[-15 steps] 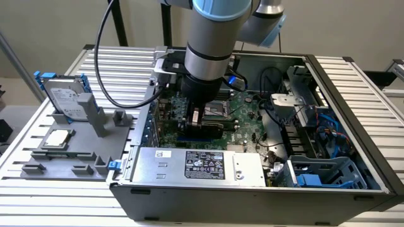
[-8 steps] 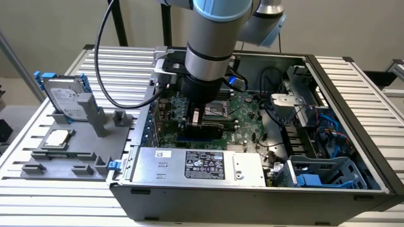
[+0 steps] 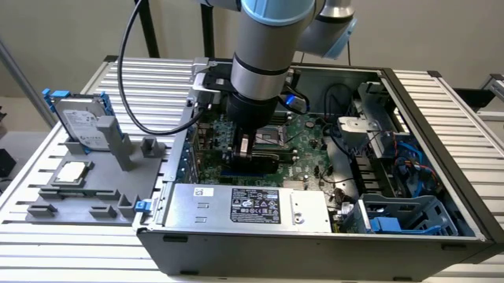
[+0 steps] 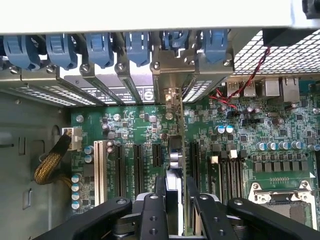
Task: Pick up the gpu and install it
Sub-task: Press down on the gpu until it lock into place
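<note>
**GPU held edge-on over motherboard slots inside open case**

The computer case (image 3: 441,194) lies open on the slatted table (image 3: 32,259), with the motherboard (image 3: 303,132) exposed and the power supply (image 3: 252,206) along its near side. The arm (image 3: 264,53) reaches down into the case over the board.

At the exterior view's left, a grey fixture tray (image 3: 79,200) carries the silver hard drive (image 3: 82,121) standing upright and a small square chip (image 3: 69,172) lying flat.

In the wrist view, the gripper (image 4: 176,200) has its two fingers (image 4: 152,215) closed against either face of the gpu (image 4: 175,155), which stands on edge, running toward the rear bracket openings (image 4: 170,75). The card sits in line with the expansion slots (image 4: 137,165), between two of them; whether it is seated cannot be told. Blue retaining clips (image 4: 100,47) line the case's rear wall above the brackets.
</note>
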You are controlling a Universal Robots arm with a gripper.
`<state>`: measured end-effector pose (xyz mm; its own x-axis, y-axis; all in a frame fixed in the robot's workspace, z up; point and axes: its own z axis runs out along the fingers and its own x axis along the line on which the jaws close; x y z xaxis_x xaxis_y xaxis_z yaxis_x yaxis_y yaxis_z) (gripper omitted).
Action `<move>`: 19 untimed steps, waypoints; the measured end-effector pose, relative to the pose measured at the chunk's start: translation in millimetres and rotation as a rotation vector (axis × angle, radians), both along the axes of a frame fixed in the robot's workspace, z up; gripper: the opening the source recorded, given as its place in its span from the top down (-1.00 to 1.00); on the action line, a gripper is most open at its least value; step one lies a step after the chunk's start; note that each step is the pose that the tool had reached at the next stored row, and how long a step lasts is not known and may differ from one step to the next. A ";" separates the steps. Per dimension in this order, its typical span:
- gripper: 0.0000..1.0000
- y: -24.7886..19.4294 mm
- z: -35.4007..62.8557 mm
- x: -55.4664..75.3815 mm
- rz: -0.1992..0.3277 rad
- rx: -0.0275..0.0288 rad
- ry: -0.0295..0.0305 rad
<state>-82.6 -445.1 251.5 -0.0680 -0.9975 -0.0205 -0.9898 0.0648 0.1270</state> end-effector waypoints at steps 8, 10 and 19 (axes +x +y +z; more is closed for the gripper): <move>1.00 -0.1 -6.4 -0.1 0.000 -0.0009 0.0003; 1.00 0.1 -6.7 0.0 0.000 -0.0026 0.0011; 1.00 0.2 -3.0 0.0 0.000 0.0007 -0.0005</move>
